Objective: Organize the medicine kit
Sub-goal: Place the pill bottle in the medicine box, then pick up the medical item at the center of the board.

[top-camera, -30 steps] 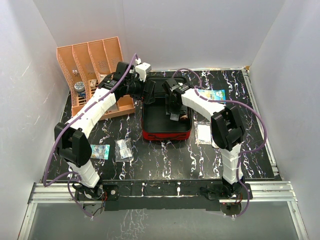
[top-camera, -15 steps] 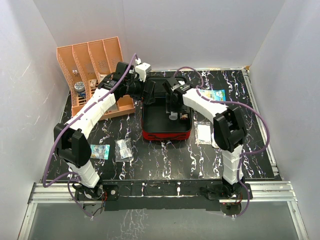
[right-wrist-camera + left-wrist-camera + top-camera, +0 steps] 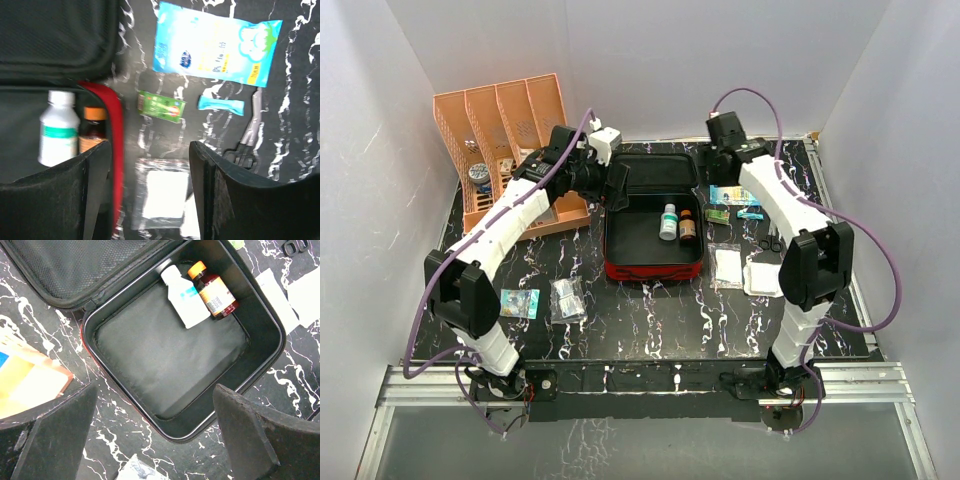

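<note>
The medicine kit [image 3: 653, 270] lies open mid-table: a red case with black lining [image 3: 165, 360] and its lid folded back. A white bottle [image 3: 668, 221] [image 3: 184, 297] and an amber bottle [image 3: 687, 226] [image 3: 215, 292] lie side by side in its far right corner. My left gripper [image 3: 617, 187] [image 3: 155, 440] hovers over the kit's back left edge, open and empty. Past the kit's back right corner, my right gripper [image 3: 722, 160] [image 3: 150, 195] hangs open and empty above loose supplies, with the kit's red rim [image 3: 112, 150] at its left.
Right of the kit lie a light-blue wipes pack [image 3: 734, 194], a green packet [image 3: 718, 214], a small blue tube [image 3: 751, 213], scissors [image 3: 770, 242] and bagged white pads [image 3: 726, 265]. An orange slotted rack [image 3: 510, 140] stands back left. Two sachets [image 3: 565, 298] lie front left.
My right gripper opened, left the white bottle in the kit beside the amber one, and drew up and back to the right. The left arm stayed put.
</note>
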Available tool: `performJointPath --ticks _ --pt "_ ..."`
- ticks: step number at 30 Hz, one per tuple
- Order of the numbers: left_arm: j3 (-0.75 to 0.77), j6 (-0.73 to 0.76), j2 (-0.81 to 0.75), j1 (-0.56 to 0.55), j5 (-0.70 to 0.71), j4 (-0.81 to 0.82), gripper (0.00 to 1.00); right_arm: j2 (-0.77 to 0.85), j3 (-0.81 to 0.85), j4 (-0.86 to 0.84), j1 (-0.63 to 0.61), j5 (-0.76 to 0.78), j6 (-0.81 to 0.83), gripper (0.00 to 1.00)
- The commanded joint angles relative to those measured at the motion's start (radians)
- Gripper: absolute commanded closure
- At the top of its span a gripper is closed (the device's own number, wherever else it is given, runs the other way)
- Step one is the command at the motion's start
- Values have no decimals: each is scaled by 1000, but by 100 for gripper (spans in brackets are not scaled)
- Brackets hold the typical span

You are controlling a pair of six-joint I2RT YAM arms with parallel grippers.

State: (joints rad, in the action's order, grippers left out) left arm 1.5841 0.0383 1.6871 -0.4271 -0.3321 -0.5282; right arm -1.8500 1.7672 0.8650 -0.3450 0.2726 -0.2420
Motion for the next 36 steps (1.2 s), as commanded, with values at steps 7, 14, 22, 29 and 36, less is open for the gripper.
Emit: performJointPath --ticks 7,14,22,29,36 --pt "-40 11 -90 5 -16 -16 1 55 -127 -61 138 -463 623 45" --pt "-68 20 -102 5 -27 -11 1 102 -284 -155 144 -501 819 45" --pt "-90 17 -107 5 -45 -2 1 199 -447 -303 203 -568 1014 40" --pt "-101 17 -101 5 -57 10 1 149 -479 -346 237 -611 1123 35" --pt "-102 24 -92 5 -63 9 1 41 -466 -380 242 -623 1149 35"
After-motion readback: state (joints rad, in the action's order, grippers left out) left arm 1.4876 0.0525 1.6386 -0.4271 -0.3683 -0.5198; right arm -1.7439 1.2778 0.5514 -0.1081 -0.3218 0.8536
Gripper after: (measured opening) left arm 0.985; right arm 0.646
